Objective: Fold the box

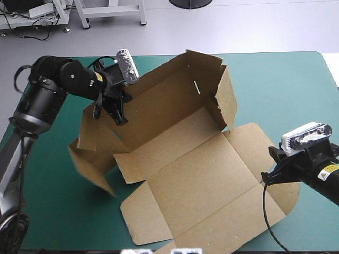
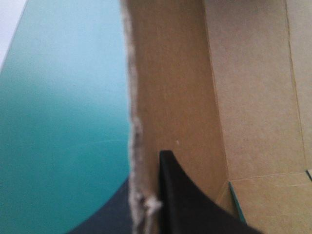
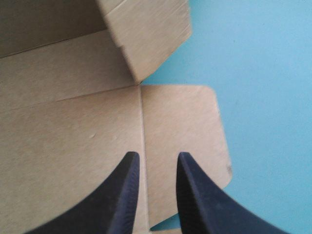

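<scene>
Folding looks about half done on the brown cardboard box [image 1: 180, 159], in the middle of the teal-green counter [image 1: 275, 84]. Back and side walls stand up; the lid and its flaps lie flat, not yet tucked. Left jaws pinch the back wall. Right jaws are spread above a flap.

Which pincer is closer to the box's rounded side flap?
Right. The right pincer is open above that flap; the left pincer is shut on the raised wall across the box.
</scene>
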Motion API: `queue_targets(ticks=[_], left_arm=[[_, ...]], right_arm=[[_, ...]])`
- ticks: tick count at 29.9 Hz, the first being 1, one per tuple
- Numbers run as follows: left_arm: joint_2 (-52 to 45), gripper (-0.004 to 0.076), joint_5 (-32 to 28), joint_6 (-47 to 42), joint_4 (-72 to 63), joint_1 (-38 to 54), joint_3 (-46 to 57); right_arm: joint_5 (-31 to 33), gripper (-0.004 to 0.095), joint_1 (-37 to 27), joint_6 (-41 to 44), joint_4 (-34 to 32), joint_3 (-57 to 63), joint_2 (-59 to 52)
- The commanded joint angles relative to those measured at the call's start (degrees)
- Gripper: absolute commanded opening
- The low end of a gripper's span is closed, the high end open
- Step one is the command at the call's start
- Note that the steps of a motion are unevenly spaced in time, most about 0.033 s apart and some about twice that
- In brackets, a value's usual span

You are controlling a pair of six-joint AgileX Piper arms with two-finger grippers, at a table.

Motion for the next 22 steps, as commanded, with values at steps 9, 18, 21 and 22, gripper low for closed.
queue_targets(ticks=[9, 18, 21, 22], left_arm=[[-11.2, 0.0010, -6.4, 16.8, -2.5, -2.0, 9.4], [-12.6, 0.0010, -15.5, 17.5, -0.1, -11.2, 18.8], [-12.6, 0.0010, -16.9, 16.5, -0.2, -11.8, 18.8], [-12.6, 0.0010, -17.6, 15.6, -0.2, -11.8, 18.8]], right_arm=[[-8.2, 0.0246, 0.2, -0.6, 0.6, -6.4, 0.1], [-7.9, 0.0246, 0.2, -0.2, 0.6, -9.1, 3.7], [-5.6, 0.0246, 0.2, -0.2, 0.6, -12.2, 6.9], [-4.8, 0.0246, 0.2, -0.2, 0.6, -13.2, 7.9]])
